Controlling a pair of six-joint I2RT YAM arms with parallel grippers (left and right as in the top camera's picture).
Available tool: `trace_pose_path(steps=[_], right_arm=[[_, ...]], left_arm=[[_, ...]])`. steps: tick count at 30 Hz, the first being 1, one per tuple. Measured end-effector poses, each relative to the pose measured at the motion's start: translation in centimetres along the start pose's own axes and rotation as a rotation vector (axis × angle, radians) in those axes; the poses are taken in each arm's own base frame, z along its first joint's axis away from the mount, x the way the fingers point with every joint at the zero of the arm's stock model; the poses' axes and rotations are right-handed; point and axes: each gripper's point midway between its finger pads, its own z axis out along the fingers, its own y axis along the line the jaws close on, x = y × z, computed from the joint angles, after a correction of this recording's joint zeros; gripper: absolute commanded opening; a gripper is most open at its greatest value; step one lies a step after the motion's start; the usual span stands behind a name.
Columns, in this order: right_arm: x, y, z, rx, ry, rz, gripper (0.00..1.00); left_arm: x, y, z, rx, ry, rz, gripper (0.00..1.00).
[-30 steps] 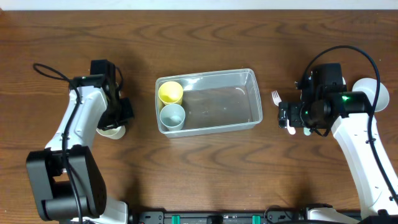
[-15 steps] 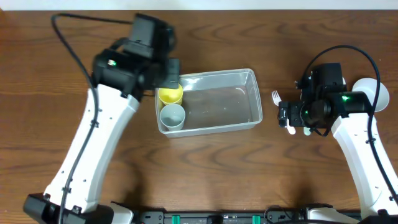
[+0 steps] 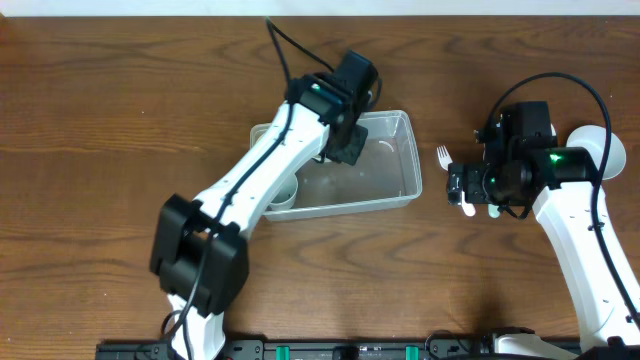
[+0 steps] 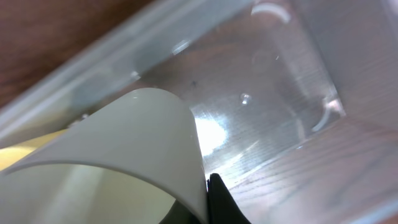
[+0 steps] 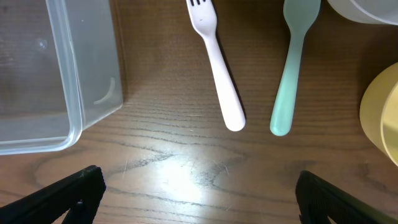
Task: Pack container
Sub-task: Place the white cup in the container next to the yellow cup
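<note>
Left gripper (image 3: 346, 146) is clamped on a white cup (image 4: 124, 143). One black finger (image 4: 216, 200) presses the cup wall at the 5 o'clock edge of the wrist view; the other finger is hidden. The cup hangs over the clear floor of the container (image 3: 400, 188), near its 12 o'clock wall.

The container sits at the table (image 3: 100, 100) centre, long side running 9 to 3 o'clock. The left arm crosses its 9 o'clock half and hides most of that end. A second cup (image 3: 284, 195) shows partly at the container's 7 o'clock corner.

Right gripper (image 5: 199, 180) has its jaws wide apart and empty. It hovers over bare wood at 3 o'clock of the container, apart from it. A white fork (image 5: 214, 68) and a teal spoon (image 5: 291, 68) lie at its 12 o'clock, side by side, not touching, handles toward the gripper. The fork is at 9 o'clock of the spoon. The container's corner (image 5: 74, 93) shows at 9 o'clock in the right wrist view. A yellow bowl (image 5: 382, 112) is cut off at the 3 o'clock edge and a white bowl (image 5: 367, 7) at 1 o'clock.
</note>
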Motion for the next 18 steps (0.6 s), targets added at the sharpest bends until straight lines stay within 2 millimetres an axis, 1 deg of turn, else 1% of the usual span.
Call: trace_pose_path(steps=[4, 6, 8, 10, 13, 14, 15, 16, 17, 18], right_arm=[[0.0, 0.0, 0.0, 0.000, 0.000, 0.000, 0.99], [0.0, 0.0, 0.0, 0.000, 0.000, 0.000, 0.99], [0.0, 0.0, 0.0, 0.000, 0.000, 0.000, 0.99], [0.0, 0.0, 0.0, 0.000, 0.000, 0.000, 0.99], [0.0, 0.0, 0.0, 0.000, 0.000, 0.000, 0.99], [0.0, 0.0, 0.0, 0.000, 0.000, 0.000, 0.99], [0.0, 0.0, 0.0, 0.000, 0.000, 0.000, 0.99], [0.0, 0.0, 0.0, 0.000, 0.000, 0.000, 0.99], [0.0, 0.0, 0.0, 0.000, 0.000, 0.000, 0.99], [0.0, 0.0, 0.0, 0.000, 0.000, 0.000, 0.99]], left_arm=[[0.4, 0.6, 1.9, -0.007, 0.048, -0.004, 0.06], [0.5, 1.2, 2.4, -0.011, 0.059, -0.016, 0.06], [0.4, 2.1, 2.6, -0.016, 0.065, -0.034, 0.06], [0.3, 2.8, 2.8, -0.015, 0.065, -0.050, 0.09], [0.2, 3.9, 2.7, -0.021, 0.063, -0.075, 0.11], [0.2, 4.2, 2.7, -0.021, 0.063, -0.080, 0.15], [0.2, 4.3, 2.7, -0.022, 0.062, -0.081, 0.24], [0.2, 4.5, 2.8, -0.023, 0.064, -0.074, 0.35], [0.2, 4.6, 2.8, -0.024, 0.065, -0.069, 0.40], [0.2, 4.6, 2.9, -0.024, 0.067, -0.069, 0.41]])
